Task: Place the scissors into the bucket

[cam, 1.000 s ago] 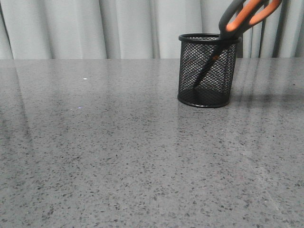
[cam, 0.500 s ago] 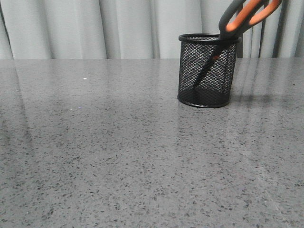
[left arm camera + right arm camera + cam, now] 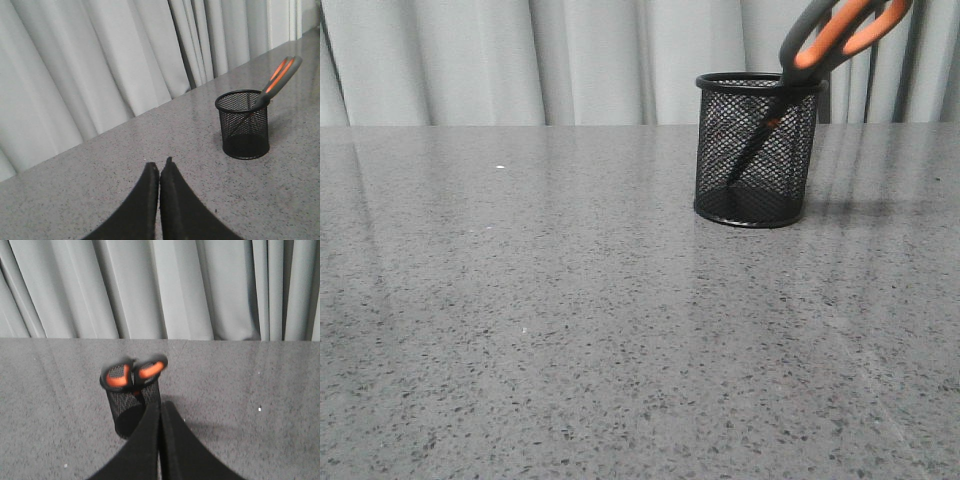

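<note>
The black wire-mesh bucket [image 3: 756,150] stands upright on the grey speckled table, right of centre and toward the back. The scissors [image 3: 832,38] stand in it, blades down inside the mesh, the grey and orange handles leaning out over the rim to the upper right. Neither gripper shows in the front view. In the left wrist view the left gripper [image 3: 160,165] is shut and empty over the table, well apart from the bucket [image 3: 244,125] and scissors [image 3: 280,77]. In the right wrist view the right gripper [image 3: 161,405] is shut and empty, with the bucket [image 3: 131,405] and scissors handles [image 3: 132,372] just beyond its tips.
The grey speckled table [image 3: 570,320] runs across the whole front view. Pale grey curtains [image 3: 570,60] hang behind its far edge. Nothing else stands on the table in any view.
</note>
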You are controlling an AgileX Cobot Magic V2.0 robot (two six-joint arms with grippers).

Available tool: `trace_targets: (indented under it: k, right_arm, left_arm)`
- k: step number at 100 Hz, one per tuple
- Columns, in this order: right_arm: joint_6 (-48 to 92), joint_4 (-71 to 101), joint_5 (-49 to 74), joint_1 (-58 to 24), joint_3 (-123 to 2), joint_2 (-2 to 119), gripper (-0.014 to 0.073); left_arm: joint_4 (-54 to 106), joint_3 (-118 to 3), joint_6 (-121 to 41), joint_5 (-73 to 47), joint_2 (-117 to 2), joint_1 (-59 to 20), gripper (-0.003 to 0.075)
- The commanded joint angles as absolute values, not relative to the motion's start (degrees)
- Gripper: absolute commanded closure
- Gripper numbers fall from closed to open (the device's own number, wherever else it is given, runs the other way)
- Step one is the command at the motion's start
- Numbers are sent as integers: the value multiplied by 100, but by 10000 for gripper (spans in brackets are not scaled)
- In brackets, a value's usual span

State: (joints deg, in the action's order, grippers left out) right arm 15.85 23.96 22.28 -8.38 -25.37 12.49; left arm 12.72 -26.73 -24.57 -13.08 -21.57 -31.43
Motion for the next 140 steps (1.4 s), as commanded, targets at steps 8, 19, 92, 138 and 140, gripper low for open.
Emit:
trace_targets:
  k: [8,19,92,138,140]
  right_arm:
    - [1670,2443,1769,-791,-2004,483,666]
    - [1670,2443,1685,-791,-1811,221,666]
    - [1670,2443,1737,-791,-1774,204,666]
    - [1670,2443,1737,-791,-1774,204,666]
    - [1670,2443,1737,-791,-1774,204,666]
  left_arm:
    - [1571,-1800,-2387,-285,-975,-3118,741]
    - [1571,-1467,-2387,105,-469,-3118,741]
    - [1571,-1416,-2387,226,-331,-3118,741]
    - [808,-706,-1577,425,-331,-1678,741]
    - [771,-662,-1465,425,-331,-1581,741]
